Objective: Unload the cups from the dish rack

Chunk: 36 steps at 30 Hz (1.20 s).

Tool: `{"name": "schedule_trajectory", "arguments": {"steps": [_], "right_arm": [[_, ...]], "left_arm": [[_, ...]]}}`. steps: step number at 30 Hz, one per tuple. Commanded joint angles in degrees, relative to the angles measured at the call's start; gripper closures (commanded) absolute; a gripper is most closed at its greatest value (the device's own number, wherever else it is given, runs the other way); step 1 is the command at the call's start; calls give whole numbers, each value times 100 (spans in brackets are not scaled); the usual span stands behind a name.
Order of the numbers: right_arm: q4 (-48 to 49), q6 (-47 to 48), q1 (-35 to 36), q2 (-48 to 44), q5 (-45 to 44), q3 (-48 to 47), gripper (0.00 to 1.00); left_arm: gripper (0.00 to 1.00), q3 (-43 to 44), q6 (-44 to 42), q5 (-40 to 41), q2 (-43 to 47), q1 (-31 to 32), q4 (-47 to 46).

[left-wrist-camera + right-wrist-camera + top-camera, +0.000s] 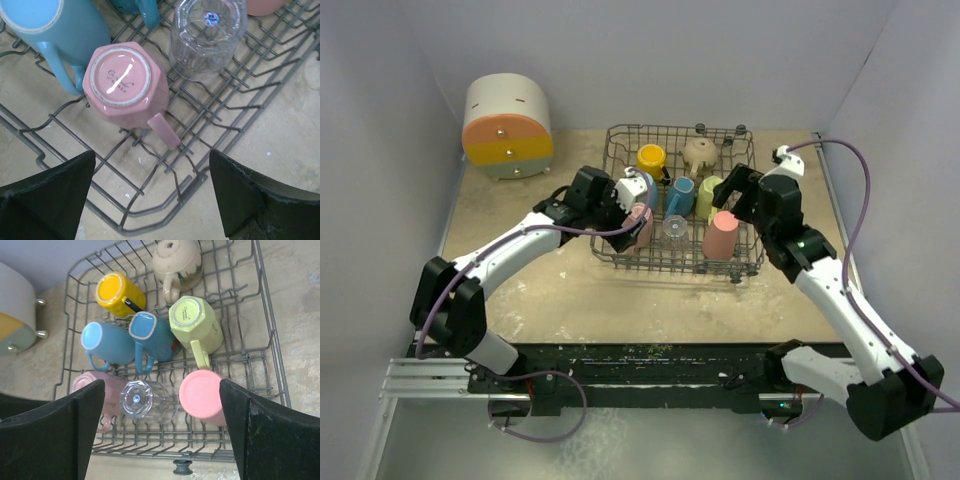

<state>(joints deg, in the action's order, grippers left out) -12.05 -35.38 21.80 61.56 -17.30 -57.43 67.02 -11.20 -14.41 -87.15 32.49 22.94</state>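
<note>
Unloading not yet begun: all eight cups (pixel 195 322), from the pink mug (pixel 122 82) below the left pincer (pixel 152 172) to the salmon tumbler (pixel 200 392) below the right pincer (pixel 161 385), sit in the dish rack (pixel 670 262) on the worktop (pixel 570 290), and both pincers hover wide open, holding nothing.

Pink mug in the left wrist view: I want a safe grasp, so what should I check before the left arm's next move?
1. Left fingers open: ok.
2. Pink mug upside down, base up: ok.
3. Fingers astride the mug: not ok, it lies beyond their tips.
4. Gap to clear glass: ok, narrow.
5. Light blue mug handle free of pink mug: cannot tell.
6. Right gripper open, off the pink mug: ok.
</note>
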Motion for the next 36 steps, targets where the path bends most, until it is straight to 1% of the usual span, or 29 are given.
{"name": "schedule_trajectory", "arguments": {"steps": [1,4,6,11,15,18,20,30,31,34,36], "right_arm": [[252,-127,346,-739,-628,380,2],[-154,-150,748,-590,-1168,325,0],[-358,-165,925,-421,-1332,211,0],[-322,-204,1275,-261,-1523,105,0],[-492,-315,1654,-34,-1837,22,2],[-603,-471,1973,130,-2040,-179,2],[-590,-563,2098,198,-2107,-174,3],[-597,-854,2370,395,-2059,-217,2],[-596,-864,2377,400,-2049,-216,2],[-589,-883,2398,398,-2028,-216,2],[-596,-888,2405,401,-2023,-209,2]], "left_arm": [[4,354,338,764,-410,214,-837],[7,528,388,1000,-713,290,-810],[9,486,414,1081,-795,317,-863],[14,240,508,1034,-795,341,-1038],[29,72,416,1251,-724,344,-1115],[39,72,263,1435,-675,339,-915],[43,-13,190,1535,-602,340,-888],[41,-443,15,1897,-268,260,-951],[40,-460,3,1833,-248,236,-945],[29,-446,-30,1409,-208,222,-843],[25,-424,-25,1068,-184,220,-791]]}}
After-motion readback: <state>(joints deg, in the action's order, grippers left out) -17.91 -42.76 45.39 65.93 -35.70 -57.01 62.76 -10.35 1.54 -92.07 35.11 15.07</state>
